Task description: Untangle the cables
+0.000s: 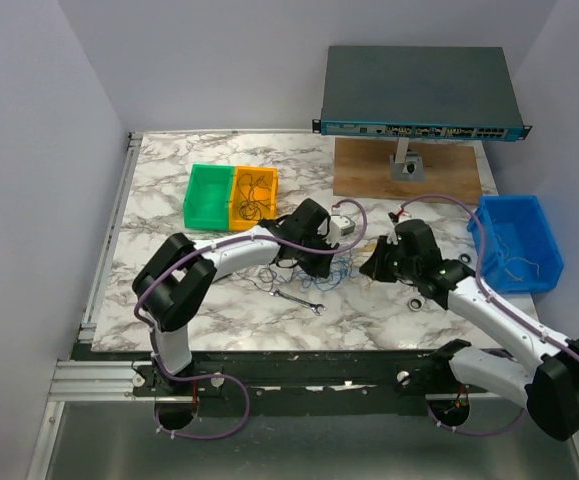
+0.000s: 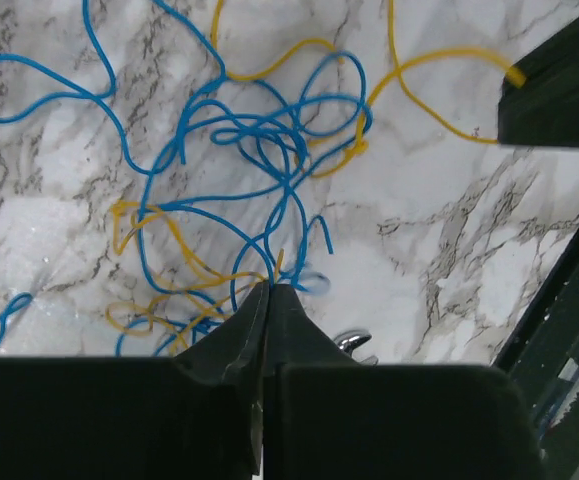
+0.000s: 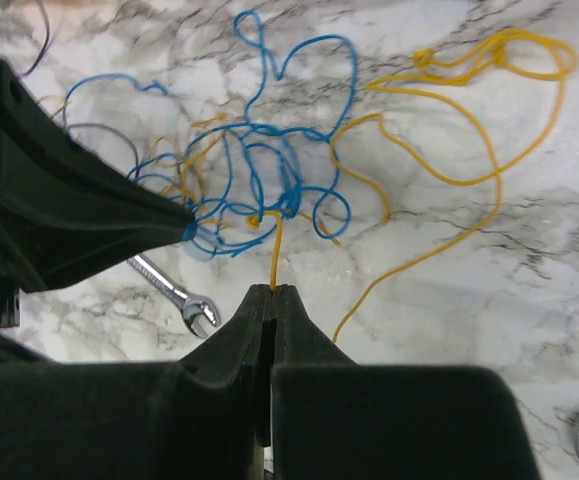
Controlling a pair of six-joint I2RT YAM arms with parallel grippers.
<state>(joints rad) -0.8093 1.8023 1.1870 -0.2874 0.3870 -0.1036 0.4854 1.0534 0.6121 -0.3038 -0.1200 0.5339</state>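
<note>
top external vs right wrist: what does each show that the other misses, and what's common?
Only top external: the green bin, the orange bin with dark wires inside, the blue bin, and the network switch above a wooden board.
Only right wrist: the right pincer shut on a yellow cable, the left pincer apparently closed on a blue cable, and a yellow loop lying off to the side.
Both: the tangled cables, the silver wrench, the marble table.
</note>
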